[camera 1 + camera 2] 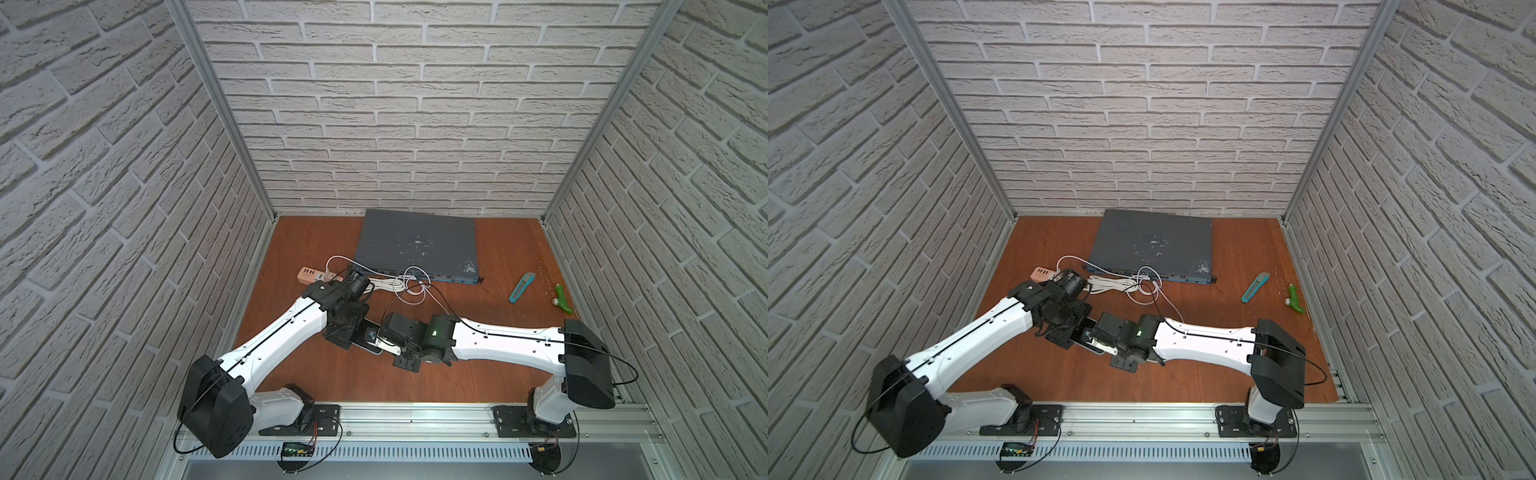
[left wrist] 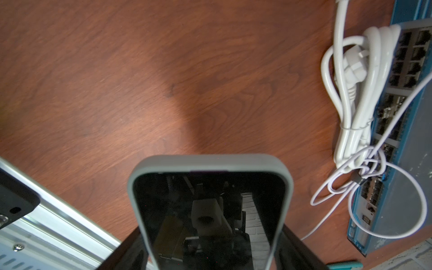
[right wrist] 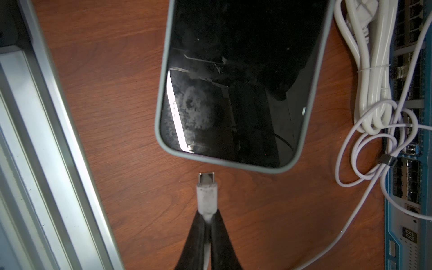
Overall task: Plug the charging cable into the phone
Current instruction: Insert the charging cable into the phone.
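the right gripper (image 3: 207,216) is seen closed narrow on the rear of the plug of the charging cable (image 3: 207,195). the plug body and its metallic tip (image 3: 206,175) are left free ahead of the fingers (image 3: 197,236). the thin white lead is passed back between the fingers and led off in loose loops toward the grey box (image 3: 408,187), beside the bundled cord (image 3: 371,77).

straight ahead of the tip the phone (image 3: 236,88) is found, held screen up above the table (image 3: 112,112) by the left gripper. the tip is just short of the phone's short end edge and apart from it, with a narrow strip of wood seen between them. the plug's axis is set nearly along the phone's long axis, but a small angle is seen between the two. the tip is also aimed a little off the middle of that edge, toward the corner nearer the aluminium rail (image 3: 46,145). the port itself cannot be made out.

further along the phone's length, outside the right wrist view, the left gripper (image 2: 210,233) is set wide across the phone's width. a finger (image 2: 131,252) is laid against each long side, so the phone is judged to be braced there.

the right arm is the one at the port end, and the insertion is judged to fall to it. a small sideways shift and a slight turn would be needed first, then a straight push along the phone's length, resisted by the left grip.
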You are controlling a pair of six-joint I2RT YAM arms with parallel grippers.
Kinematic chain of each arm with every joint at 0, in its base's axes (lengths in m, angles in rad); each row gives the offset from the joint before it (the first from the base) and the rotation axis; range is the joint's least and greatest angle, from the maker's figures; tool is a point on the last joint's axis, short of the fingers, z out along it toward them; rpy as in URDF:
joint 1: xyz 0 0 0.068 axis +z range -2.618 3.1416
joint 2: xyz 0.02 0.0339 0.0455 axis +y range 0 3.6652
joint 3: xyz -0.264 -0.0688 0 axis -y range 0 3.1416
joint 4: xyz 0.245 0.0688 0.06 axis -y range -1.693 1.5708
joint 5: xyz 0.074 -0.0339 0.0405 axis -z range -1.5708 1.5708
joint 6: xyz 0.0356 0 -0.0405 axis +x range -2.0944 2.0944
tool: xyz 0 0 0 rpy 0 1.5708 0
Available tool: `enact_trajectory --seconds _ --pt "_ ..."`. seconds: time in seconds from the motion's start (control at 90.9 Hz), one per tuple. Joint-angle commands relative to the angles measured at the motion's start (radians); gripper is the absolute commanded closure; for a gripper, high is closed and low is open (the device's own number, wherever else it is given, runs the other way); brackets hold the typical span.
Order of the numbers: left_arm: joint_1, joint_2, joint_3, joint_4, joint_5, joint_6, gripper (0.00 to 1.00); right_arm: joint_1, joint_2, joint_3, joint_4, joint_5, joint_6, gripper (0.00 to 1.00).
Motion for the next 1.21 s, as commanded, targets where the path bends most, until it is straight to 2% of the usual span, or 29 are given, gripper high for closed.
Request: enact_trajectory --seconds 0.0,0.957,1.199 --pt "-0.002 -0.013 0.003 -0.014 0.000 -0.005 1.00 0.007 0.004 0.024 0.008 0.006 0.007 0.97" --pt "-0.039 0.003 0.019 -0.014 -0.021 -0.017 1.00 0.006 0.016 0.022 0.031 0.041 0.015 0.97" --pt "-0.036 -0.014 0.017 -0.032 -0.045 -0.027 1.00 0.006 -0.023 -0.002 0.012 0.044 0.027 0.97"
